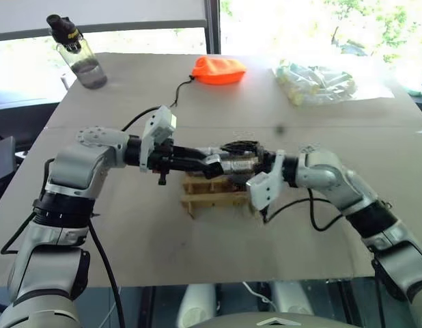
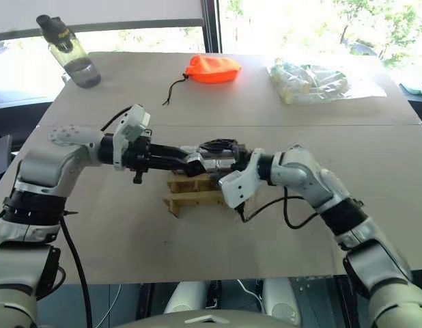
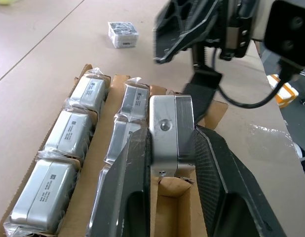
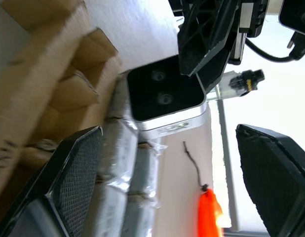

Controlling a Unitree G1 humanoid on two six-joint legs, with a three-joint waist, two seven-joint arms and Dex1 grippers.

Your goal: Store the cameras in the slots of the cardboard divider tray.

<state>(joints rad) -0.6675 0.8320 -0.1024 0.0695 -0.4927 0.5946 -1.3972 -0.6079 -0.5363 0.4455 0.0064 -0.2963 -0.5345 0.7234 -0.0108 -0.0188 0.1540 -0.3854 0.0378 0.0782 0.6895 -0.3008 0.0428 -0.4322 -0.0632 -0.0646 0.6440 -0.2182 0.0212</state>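
- The cardboard divider tray point(image 1: 218, 195) sits on the table point(image 1: 129, 225) at the near middle, straight under both wrists. From where I stand it looks light and flimsy, its thin dividers likely to buckle if anything is pushed in crooked.
- Six wrapped cameras point(image 3: 73, 131) already lie in its slots, three in one row and three in the next. Their plastic film looks slick and crinkly, so I would not trust a hold on the wrap alone.
- The left gripper point(image 3: 172, 148) has its fingers pressed on the two flat sides of a bare silver camera point(image 3: 171, 133), holding it just above the tray near an empty slot.
- That camera looks hard, smooth-cased and small; I judge it stiff, not heavy, but slippery on its metal faces. The broad flat sides are the place to hold it, keeping off the black lens face.
- The left arm reaches in from the left with the forearm about level and the gripper tipped slightly down towards the right.
- The right gripper point(image 4: 167, 173) faces it from the other side, fingers spread wide and touching nothing, the camera's black face in front of it.
- Farther out, one more small camera point(image 3: 123, 34) rests alone on the table, well apart from the tray.
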